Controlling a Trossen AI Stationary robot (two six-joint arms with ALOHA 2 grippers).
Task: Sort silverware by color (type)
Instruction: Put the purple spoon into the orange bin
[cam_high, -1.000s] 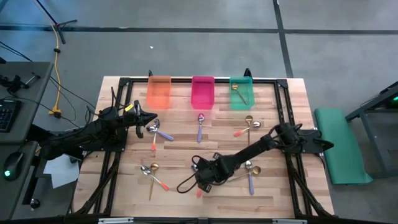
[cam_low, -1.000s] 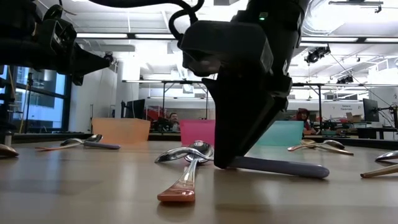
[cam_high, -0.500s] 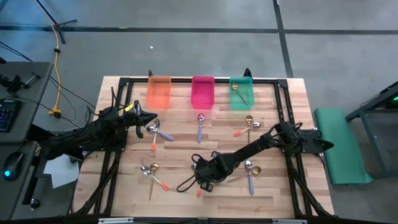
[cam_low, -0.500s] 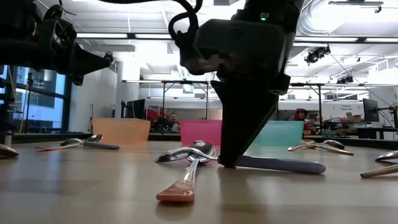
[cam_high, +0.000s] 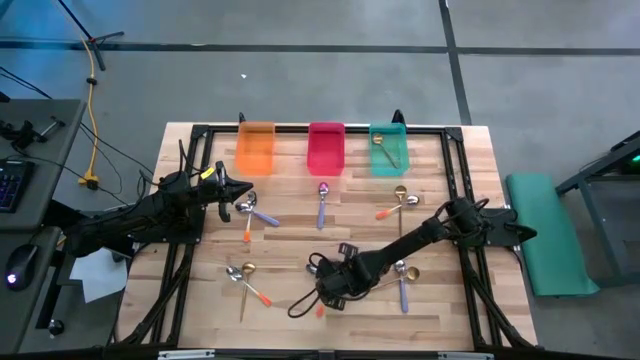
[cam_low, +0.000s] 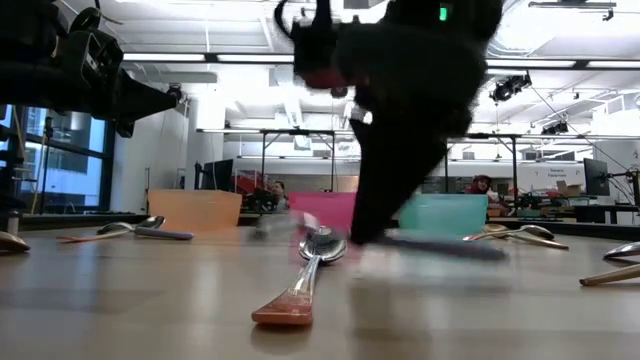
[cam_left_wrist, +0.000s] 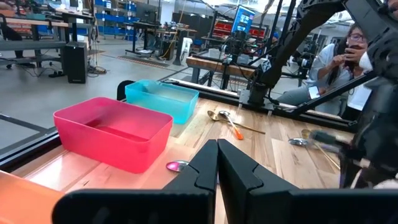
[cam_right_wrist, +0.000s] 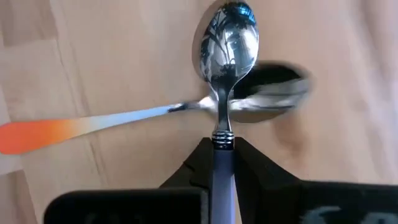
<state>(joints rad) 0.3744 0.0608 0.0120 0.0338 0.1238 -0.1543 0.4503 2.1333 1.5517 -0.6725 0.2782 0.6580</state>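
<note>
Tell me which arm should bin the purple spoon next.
Right. Its gripper is shut on the purple spoon, lifting it off the orange-handled spoon. The left gripper waits, shut and empty, near the pink bin, so a handover seems needless.

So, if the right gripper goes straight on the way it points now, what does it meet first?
Probably the orange-handled spoon: it lies crosswise just ahead of the right gripper, under the purple-handled spoon it holds. Depth unclear.

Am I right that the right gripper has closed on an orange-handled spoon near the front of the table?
Not quite. The right gripper is shut near the front of the table, but on the purple-handled spoon. The right wrist view shows it: the orange-handled spoon lies on the wood beneath it, ungripped.
</note>
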